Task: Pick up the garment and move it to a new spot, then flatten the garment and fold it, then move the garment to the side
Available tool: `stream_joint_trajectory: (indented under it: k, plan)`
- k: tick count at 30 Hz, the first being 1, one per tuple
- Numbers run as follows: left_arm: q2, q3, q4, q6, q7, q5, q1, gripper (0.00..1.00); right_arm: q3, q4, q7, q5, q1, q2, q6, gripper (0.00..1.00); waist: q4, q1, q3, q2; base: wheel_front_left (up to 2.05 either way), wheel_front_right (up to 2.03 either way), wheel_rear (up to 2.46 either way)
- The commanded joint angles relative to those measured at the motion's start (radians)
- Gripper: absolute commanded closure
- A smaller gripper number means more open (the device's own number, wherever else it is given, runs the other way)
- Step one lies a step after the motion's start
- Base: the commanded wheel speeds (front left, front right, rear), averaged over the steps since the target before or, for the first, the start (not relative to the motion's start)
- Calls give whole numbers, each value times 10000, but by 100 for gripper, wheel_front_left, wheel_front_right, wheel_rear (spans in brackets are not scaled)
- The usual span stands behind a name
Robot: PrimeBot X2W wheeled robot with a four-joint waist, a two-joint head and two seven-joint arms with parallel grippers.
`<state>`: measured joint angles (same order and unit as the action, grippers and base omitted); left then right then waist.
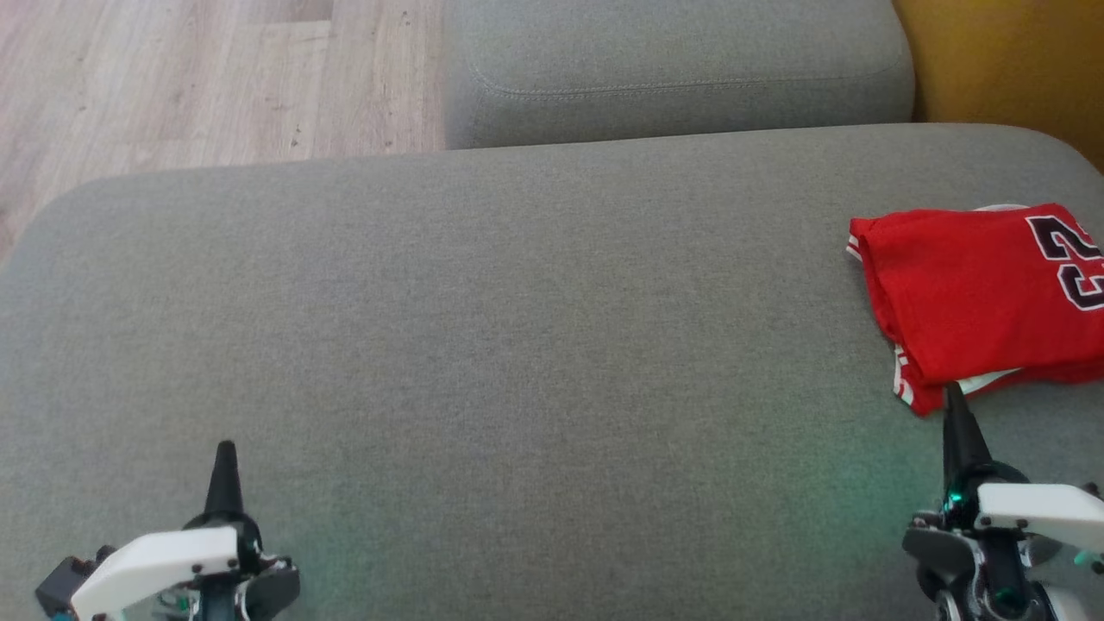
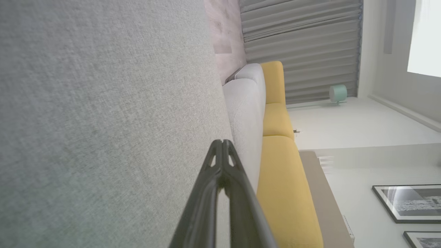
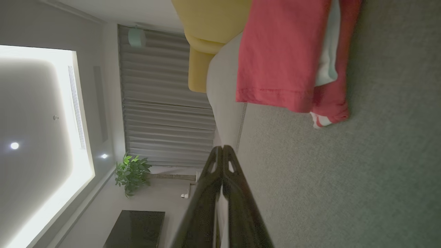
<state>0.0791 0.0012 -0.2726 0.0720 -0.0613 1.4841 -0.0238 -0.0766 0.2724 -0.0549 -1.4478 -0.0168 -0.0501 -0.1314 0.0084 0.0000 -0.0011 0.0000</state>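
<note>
A red jersey (image 1: 975, 297) with dark numerals lies folded at the right edge of the grey sofa seat (image 1: 517, 328), a white inner layer showing at its near edge. In the right wrist view the folded jersey (image 3: 286, 55) lies at the top. My right gripper (image 1: 953, 397) is shut and empty, its tips just short of the jersey's near corner; whether they touch it I cannot tell. My left gripper (image 1: 226, 453) is shut and empty over the seat's near left part. Each wrist view shows its own gripper with tips pressed together: the left gripper (image 2: 222, 143), the right gripper (image 3: 222, 148).
A second grey cushion (image 1: 673, 69) stands behind the seat, with yellow upholstery (image 1: 1000, 60) at the back right and wooden floor (image 1: 207, 78) at the back left. The seat's left edge curves down toward the floor. A potted plant (image 3: 132, 174) stands in the room beyond.
</note>
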Motion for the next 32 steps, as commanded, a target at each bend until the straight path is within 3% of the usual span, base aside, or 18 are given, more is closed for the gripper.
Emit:
stream_joint_trajectory:
  k: [1,14,32]
  plan:
    - [-10,429,283,140,-91,233,-639,100,108,-304,-88,-316,-659,-212,7,100,-7,0,4,0,0,0,0]
    - [-226,1040,273,578,-454,1286,-833,100,-84,-292,-349,-1816,-881,-207,7,100,-83,0,42,0,0,0,0]
    - [-245,1073,273,587,-477,1289,-838,100,-149,-288,-404,-1793,-890,-163,7,100,-84,0,42,0,0,0,0]
